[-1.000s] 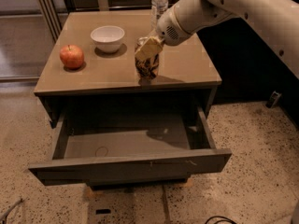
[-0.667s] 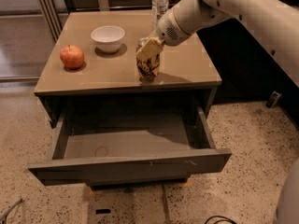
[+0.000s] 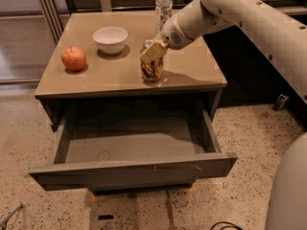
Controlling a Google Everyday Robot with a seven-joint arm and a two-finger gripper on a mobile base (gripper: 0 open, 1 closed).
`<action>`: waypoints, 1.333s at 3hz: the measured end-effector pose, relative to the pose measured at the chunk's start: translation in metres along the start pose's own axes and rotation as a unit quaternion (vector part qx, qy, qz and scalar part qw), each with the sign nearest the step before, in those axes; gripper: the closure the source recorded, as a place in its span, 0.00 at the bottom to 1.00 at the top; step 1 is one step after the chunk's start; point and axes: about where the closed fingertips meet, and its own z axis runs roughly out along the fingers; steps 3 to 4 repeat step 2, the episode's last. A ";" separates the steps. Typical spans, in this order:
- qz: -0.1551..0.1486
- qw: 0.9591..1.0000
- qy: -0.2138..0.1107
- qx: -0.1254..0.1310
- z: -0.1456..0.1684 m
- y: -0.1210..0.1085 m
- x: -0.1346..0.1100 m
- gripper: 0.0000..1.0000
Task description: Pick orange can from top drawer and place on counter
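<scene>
Hand (image 3: 153,51) sits just above frame ctr, coming in from the upper right on the white arm (image 3: 230,8). Its tan fingers (image 3: 156,52) are closed round the top of the orange can (image 3: 152,72), so the hand is holding the can. Can stands upright on the worktop (image 3: 192,71), base touching the surface, near the front edge and a bit right of the worktop's middle. Behind the can, toward the top of frame, a clear plastic bottle (image 3: 163,6) w/ white cap stands at the rear of the worktop. Left of the can a white bowl (image 3: 110,38); further left, near the left edge, a red apple (image 3: 73,58), apart from the bowl. Below, in the lower half of frame, the top drawer (image 3: 134,169) is pulled fully out, grey floor bare. Speckled flooring (image 3: 240,133) round the cabinet.
</scene>
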 end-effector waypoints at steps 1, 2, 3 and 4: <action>0.000 1.000 0.000 0.000 -0.001 0.000 -0.001 0.87; 0.000 1.000 0.000 0.000 -0.001 0.000 -0.001 0.64; 0.000 1.000 0.000 0.000 -0.001 0.000 -0.001 0.64; 0.000 1.000 0.000 0.000 -0.001 0.000 -0.001 0.64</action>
